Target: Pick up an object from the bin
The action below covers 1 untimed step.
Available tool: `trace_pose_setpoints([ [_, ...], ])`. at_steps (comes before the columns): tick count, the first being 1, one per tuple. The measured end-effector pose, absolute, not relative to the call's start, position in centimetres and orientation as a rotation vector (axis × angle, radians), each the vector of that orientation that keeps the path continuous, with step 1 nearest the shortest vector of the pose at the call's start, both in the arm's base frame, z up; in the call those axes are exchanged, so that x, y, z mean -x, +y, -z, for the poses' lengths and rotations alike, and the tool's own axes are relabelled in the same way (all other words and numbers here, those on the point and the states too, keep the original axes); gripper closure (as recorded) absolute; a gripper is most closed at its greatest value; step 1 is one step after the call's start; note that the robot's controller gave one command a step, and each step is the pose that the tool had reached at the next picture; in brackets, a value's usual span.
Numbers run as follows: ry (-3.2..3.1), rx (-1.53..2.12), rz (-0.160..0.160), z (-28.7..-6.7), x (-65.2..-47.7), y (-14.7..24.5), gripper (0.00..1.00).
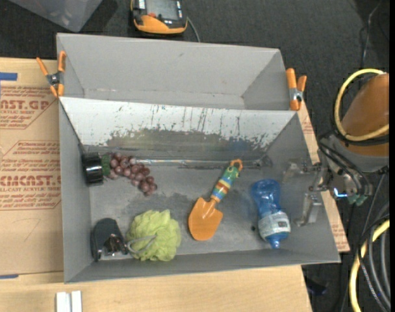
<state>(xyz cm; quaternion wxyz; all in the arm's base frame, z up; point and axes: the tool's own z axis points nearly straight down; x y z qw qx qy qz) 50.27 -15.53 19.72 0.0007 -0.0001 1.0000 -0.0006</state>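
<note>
The grey metal bin (184, 77), its back wall streaked with dark scuffs, holds an orange plastic toy shovel (207, 220) with a green, blue and yellow banded handle, a blue crumpled plastic bottle (267, 207) with a white label, a lime-green frilly mesh sponge (155, 234), dark purple plastic grapes (132, 169) and, at nine o'clock, a black round cap (92, 169).

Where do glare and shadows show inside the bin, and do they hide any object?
Camera view: a pale band of glare runs along the far edge of the bin floor, behind the grapes; the blue bottle carries small highlights; shadows are soft, darkest around the black object in the lower left corner, beside the green sponge; no object is hidden.
</note>
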Motion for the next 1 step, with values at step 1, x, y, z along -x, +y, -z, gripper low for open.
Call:
trace_pose_setpoints([
  [1,3.140,0.000,0.002,-19.71,-50.26,-15.53,0.00],
])
